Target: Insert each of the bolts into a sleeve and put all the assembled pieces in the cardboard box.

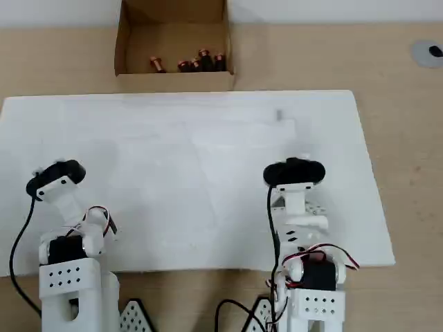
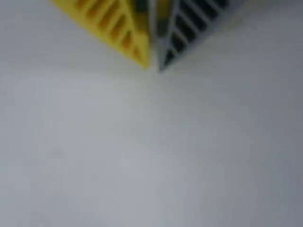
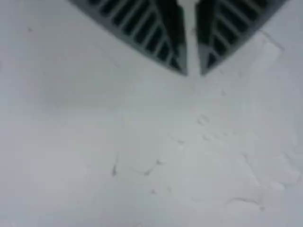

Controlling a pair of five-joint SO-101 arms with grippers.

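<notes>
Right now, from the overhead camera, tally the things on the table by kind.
SO-101 arms: 2
Cardboard box: 1
White sheet: 1
Grey disc: 1
Assembled pieces in the box: about 5, bunched
Total: about 10

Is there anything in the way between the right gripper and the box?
Nothing visible stands between the right gripper and the box; the pieces lie inside the box.

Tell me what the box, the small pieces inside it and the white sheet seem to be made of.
The box looks like plain cardboard: matte brown walls. The pieces in it seem to be metal, since they glint coppery red. The sheet is matte white, perhaps paper or thin foam board; small dents and scratches in the right wrist view suggest a soft surface.
</notes>
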